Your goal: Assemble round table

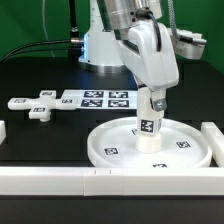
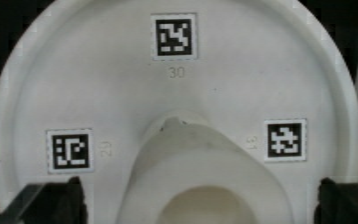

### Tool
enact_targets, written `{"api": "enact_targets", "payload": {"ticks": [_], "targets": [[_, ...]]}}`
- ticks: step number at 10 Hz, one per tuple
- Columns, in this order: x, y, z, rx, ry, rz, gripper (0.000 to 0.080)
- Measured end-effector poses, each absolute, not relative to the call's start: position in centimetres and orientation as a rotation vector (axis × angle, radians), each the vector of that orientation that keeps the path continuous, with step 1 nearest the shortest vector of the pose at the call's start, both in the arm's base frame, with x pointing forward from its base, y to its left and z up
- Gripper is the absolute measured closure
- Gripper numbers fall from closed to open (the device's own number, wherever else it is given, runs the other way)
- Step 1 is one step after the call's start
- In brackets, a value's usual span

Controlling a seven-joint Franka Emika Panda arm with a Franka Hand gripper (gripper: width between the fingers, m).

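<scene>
The round table's white disc (image 1: 100,150) lies flat near the front rail, with small square tags on its face. The tagged white post (image 1: 148,128) stands upright on the disc's centre. My gripper (image 1: 150,103) is directly above it, with its fingers down around the post's top. In the wrist view the post (image 2: 202,165) rises between the two dark fingers (image 2: 55,205), with a strip of disc (image 2: 176,90) showing on each side of it. The gripper (image 2: 202,205) looks open, astride the post without touching it.
The marker board (image 1: 95,99) lies behind the disc. A white cross-shaped tagged part lies to the exterior view's left. White border rails run along the front (image 1: 60,180) and the right (image 1: 213,135). The arm's base stands at the back.
</scene>
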State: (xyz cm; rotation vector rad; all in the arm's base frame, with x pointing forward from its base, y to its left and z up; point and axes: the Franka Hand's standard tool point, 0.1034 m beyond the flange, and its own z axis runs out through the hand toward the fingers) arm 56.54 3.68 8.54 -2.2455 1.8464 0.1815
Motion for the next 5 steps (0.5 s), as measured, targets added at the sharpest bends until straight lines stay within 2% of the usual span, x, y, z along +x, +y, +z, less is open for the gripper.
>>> {"api": "enact_targets", "payload": {"ticks": [5], "targets": [[56.44,3.73,8.47,-2.680,1.197,0.085,0.0150]]}}
